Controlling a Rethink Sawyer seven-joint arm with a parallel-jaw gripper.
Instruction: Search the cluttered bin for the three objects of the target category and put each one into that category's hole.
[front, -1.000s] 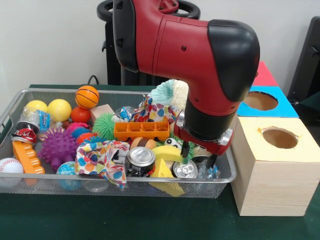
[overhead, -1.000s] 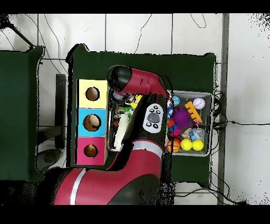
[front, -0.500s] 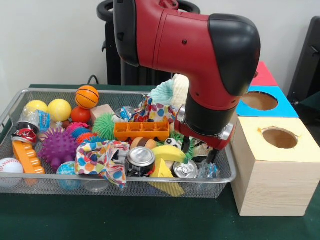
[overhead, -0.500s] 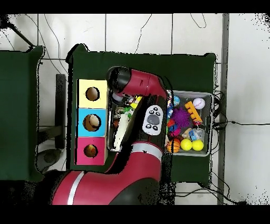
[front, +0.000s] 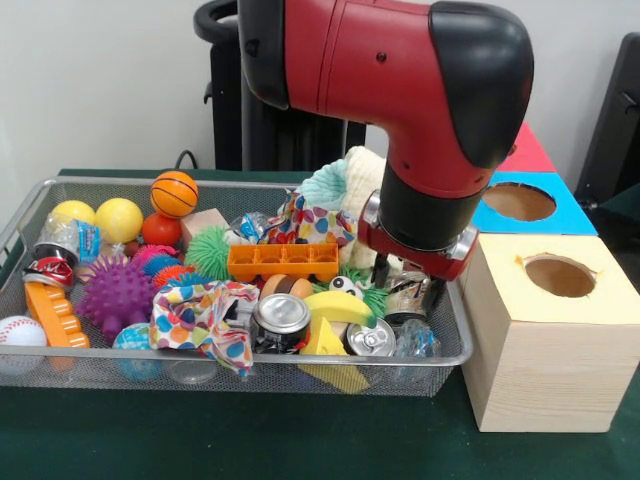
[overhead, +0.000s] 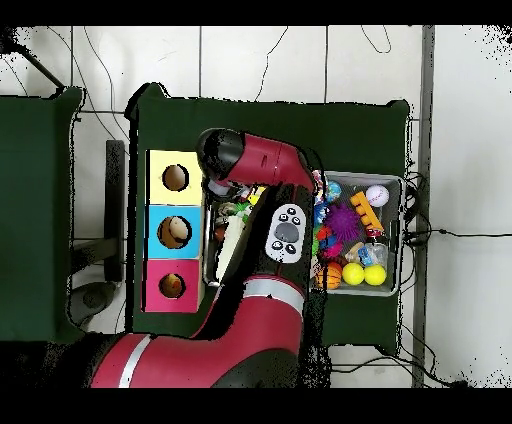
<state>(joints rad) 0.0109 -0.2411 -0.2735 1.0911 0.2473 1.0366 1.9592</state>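
Note:
In the front view my gripper (front: 408, 292) hangs over the right end of the wire bin (front: 200, 368). It is open around a crumpled silver can (front: 406, 296) resting in the clutter. Two more silver cans lie below: one on its side (front: 281, 320) and one showing its top (front: 372, 338). A crushed red can (front: 47, 268) lies at the bin's left end. To the right stands the wooden box with a round hole (front: 559, 275). In the overhead view the arm (overhead: 255, 165) covers the gripper and the can.
Behind the wooden box stand a blue box (front: 522, 203) and a red box (front: 528, 148), each with a hole. The bin also holds balls (front: 119, 219), a spiky purple ball (front: 115, 295), a patterned cloth (front: 200, 312), an orange tray (front: 283, 262) and yellow foam (front: 335, 345).
The gripper has risen out of the clutter and shifted slightly right, toward the boxes. A silver can now shows between its fingers.

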